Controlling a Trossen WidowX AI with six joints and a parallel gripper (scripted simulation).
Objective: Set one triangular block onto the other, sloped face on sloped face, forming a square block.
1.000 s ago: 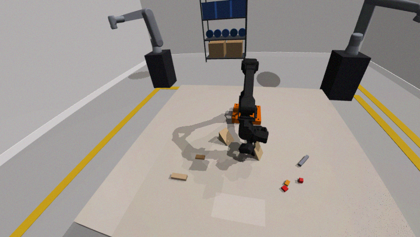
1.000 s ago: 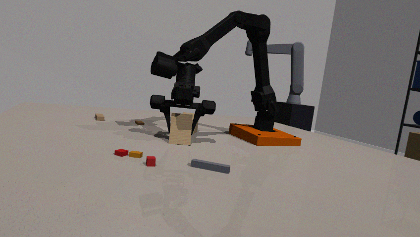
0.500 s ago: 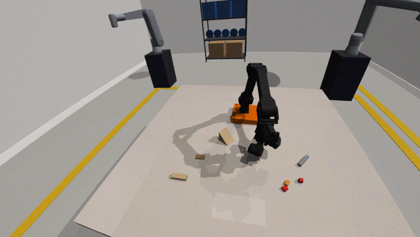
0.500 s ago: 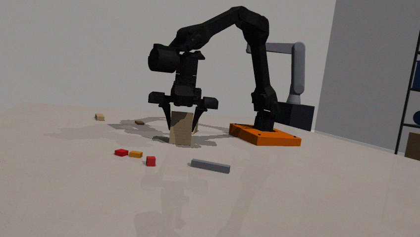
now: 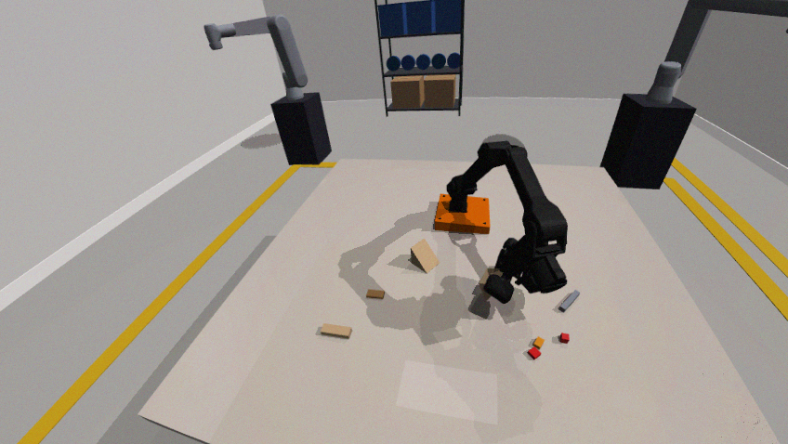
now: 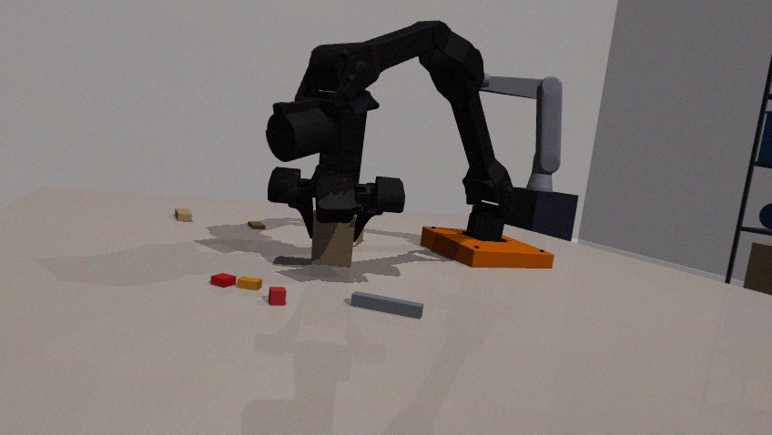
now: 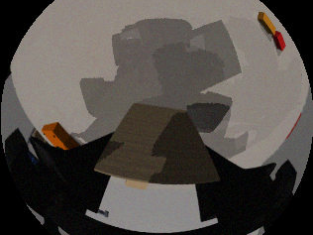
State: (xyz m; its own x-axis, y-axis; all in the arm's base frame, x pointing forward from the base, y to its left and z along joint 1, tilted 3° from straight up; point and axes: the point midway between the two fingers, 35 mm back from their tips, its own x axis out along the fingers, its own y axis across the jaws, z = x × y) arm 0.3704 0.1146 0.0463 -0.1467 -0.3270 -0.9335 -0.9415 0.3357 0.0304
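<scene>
My tool [image 6: 335,229] is clamped on one wedge [image 6: 332,244], near the middle of the worktop [image 6: 594,335], its base seemingly on the surface. The other wedge [image 5: 424,254] sits apart, slightly left of the middle, nearer my orange base [image 5: 463,214].
</scene>
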